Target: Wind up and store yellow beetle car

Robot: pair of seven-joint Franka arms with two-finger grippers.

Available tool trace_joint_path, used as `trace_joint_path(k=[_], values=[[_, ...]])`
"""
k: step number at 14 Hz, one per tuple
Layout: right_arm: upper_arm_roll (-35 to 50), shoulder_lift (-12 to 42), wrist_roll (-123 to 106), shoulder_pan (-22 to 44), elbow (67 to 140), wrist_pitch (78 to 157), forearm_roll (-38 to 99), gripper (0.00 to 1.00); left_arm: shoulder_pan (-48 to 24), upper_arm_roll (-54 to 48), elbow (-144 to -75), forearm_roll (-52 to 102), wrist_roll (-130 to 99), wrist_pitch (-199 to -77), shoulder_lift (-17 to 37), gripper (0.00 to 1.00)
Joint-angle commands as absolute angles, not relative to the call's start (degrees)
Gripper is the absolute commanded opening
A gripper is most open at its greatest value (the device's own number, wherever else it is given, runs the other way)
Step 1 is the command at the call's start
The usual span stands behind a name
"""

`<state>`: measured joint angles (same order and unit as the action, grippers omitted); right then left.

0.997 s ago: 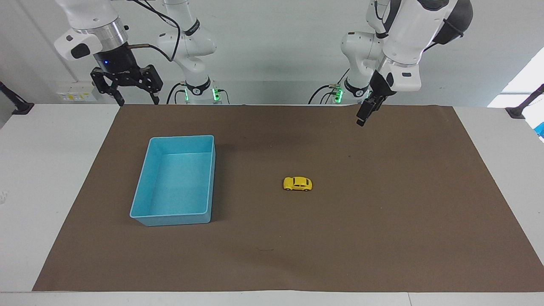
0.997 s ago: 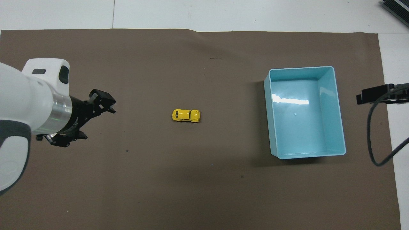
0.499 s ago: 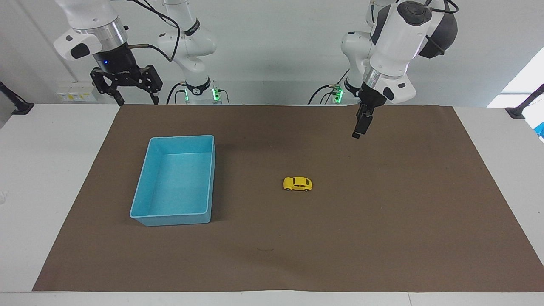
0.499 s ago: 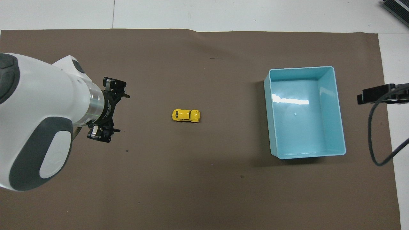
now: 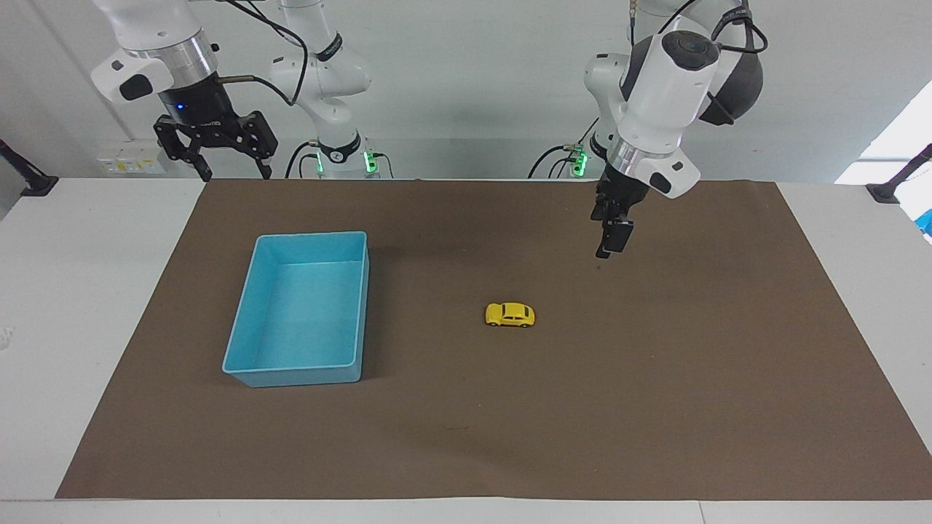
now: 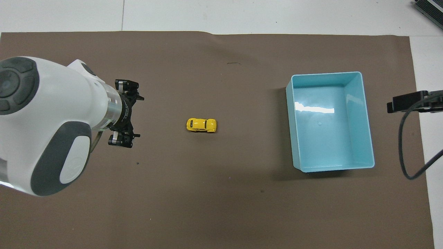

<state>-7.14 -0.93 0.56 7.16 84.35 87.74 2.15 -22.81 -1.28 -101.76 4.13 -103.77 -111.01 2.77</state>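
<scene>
The yellow beetle car (image 5: 510,314) (image 6: 201,125) stands on its wheels on the brown mat, about midway along the table. My left gripper (image 5: 609,246) (image 6: 133,116) hangs open above the mat, between the car and the left arm's end of the table, apart from the car and holding nothing. My right gripper (image 5: 229,173) waits open high in the air over the table, near the right arm's end; in the overhead view only a dark part of it (image 6: 406,101) shows.
A light-blue tray (image 5: 240,364) (image 6: 294,152) stands on the mat toward the right arm's end, with nothing in it. The brown mat (image 5: 655,407) covers most of the white table.
The left arm has swung down and toward the car, lowering its open gripper over the mat. The right arm, the car and the tray have stayed put.
</scene>
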Motion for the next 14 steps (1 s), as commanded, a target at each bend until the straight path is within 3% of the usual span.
trace_joint_path(k=[1, 3, 10, 14], values=[[-7.4, -1.8, -0.1, 6.9, 85.2, 87.7, 3.3, 1.0, -26.9, -0.2, -101.3, 4.3, -108.5, -113.9, 6.7, 1.0], [-7.4, -1.8, -0.1, 6.9, 85.2, 87.7, 3.2, 1.0, -30.1, -0.1, -99.7, 3.8, -112.0, -115.8, 12.0, 1.0], [-7.4, -1.8, -0.1, 6.9, 85.2, 87.8, 3.3, 1.0, -33.0, -0.3, -100.1, 3.8, -115.7, -122.8, 18.7, 1.0], [-7.4, -1.8, -0.1, 6.9, 85.2, 87.7, 3.3, 1.0, -34.2, -0.1, -97.5, 1.7, -119.0, -124.2, 25.9, 1.0]])
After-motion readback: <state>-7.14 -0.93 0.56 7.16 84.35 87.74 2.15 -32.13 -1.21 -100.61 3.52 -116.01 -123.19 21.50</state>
